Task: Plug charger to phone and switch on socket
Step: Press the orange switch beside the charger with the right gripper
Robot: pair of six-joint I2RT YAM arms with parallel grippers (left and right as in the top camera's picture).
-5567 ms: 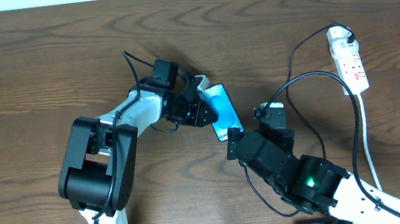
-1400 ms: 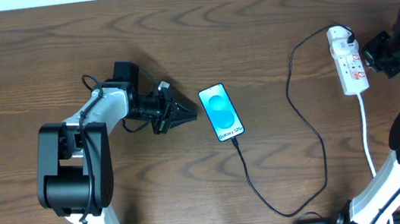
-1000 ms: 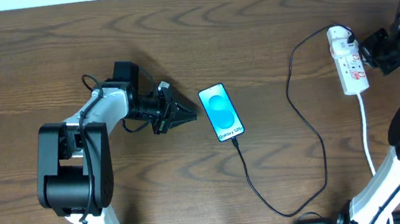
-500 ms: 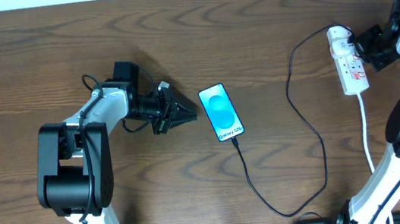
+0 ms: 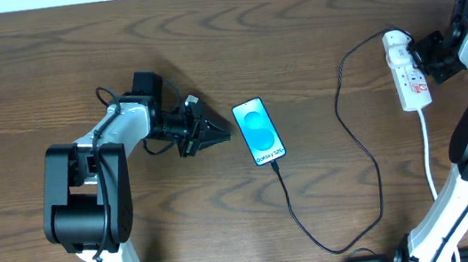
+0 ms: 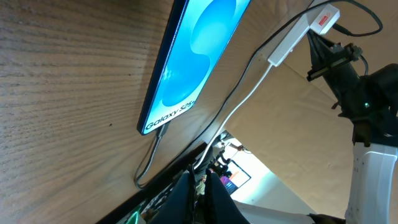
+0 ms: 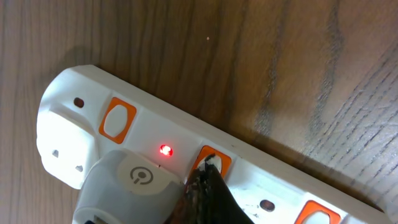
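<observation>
The phone (image 5: 259, 131) lies flat mid-table, its screen lit blue-teal. The charger (image 5: 374, 176), a thin black cable, enters its near end, loops along the front and rises to the socket (image 5: 411, 75), a white power strip at the far right. My left gripper (image 5: 218, 134) is shut and empty, just left of the phone (image 6: 186, 62); its fingertips (image 6: 200, 180) sit together. My right gripper (image 5: 426, 55) is shut, and its tips (image 7: 209, 163) press on an orange switch (image 7: 222, 163) of the socket (image 7: 68, 118). A small red lamp (image 7: 165, 150) glows beside a pale adapter (image 7: 134, 186).
A thick white cord (image 5: 429, 156) runs from the strip toward the table's front edge. More orange switches (image 7: 117, 119) sit along the strip. My right arm (image 6: 354, 93) shows past the strip in the left wrist view. The charger cable's loop lies between phone and strip.
Earlier my left gripper held the phone with the right arm close; now the phone lies flat, cabled. Over the last second my right gripper slid left onto the strip.
</observation>
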